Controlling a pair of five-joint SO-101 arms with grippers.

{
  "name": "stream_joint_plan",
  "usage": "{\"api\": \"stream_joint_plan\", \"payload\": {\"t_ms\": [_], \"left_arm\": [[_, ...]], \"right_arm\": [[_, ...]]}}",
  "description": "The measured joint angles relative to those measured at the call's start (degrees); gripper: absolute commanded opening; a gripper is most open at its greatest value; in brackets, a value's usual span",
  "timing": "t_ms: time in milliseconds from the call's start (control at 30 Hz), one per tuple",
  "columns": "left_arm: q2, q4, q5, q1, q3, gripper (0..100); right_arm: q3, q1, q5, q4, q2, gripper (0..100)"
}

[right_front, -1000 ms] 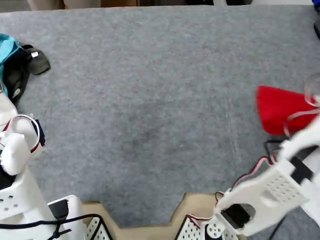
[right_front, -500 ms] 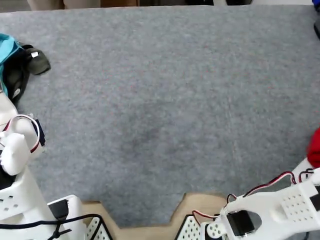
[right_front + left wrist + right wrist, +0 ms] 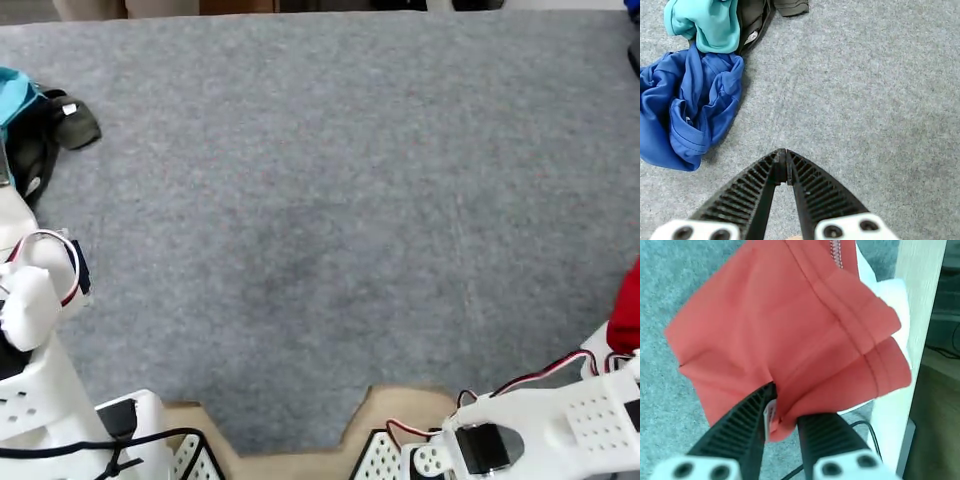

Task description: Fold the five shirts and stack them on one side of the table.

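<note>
Clamping red shirt [image 3: 790, 325] by a fold in right claw [image 3: 774, 412], at right edge of table [image 3: 320, 200]. Holding left claw [image 3: 785, 167] closed, empty, near blue shirt [image 3: 685, 110], left edge. Best to lay red shirt flat, clear of edge, before folding.

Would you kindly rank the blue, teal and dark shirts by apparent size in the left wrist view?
1. blue shirt
2. teal shirt
3. dark shirt; the last two are cropped, so unsure.

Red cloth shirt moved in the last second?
Yes: the red cloth shirt went rightward over the grey felt mat to its right edge, in the right tool.
</note>
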Motion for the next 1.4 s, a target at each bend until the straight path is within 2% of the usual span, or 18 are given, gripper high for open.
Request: {"api": "stream_joint_plan", "payload": {"t_ms": [233,367,633,733,800,1000,1067,1133,1400], "left_arm": [[0.00,0.00,0.00,0.00,0.00,2],[0.00,0.00,0.00,0.00,0.00,2],[0.00,0.00,0.00,0.00,0.00,2],[0.00,0.00,0.00,0.00,0.00,2],[0.00,0.00,0.00,0.00,0.00,2],[0.00,0.00,-0.26,0.00,0.00,2],[0.00,0.00,-1.85,0.00,0.00,2],[0.00,0.00,-2.64,0.00,0.00,2],[0.00,0.00,-2.99,0.00,0.00,2]], "right_arm": [[1.05,1.93,0.70,0.53,-4.75,0.5],[8.00,3.69,4.13,0.53,-8.00,0.5],[21.54,4.31,5.36,-3.08,-8.79,0.9],[21.80,4.31,9.93,-3.08,-8.88,1.5],[21.89,4.31,13.45,-2.64,-8.88,5.8],[21.89,4.48,16.70,0.35,-8.88,29.7],[21.89,5.10,18.90,0.44,-8.88,34.9],[21.89,5.19,20.48,0.44,-9.14,37.6],[22.95,5.36,21.27,0.44,-19.87,37.6]]}}
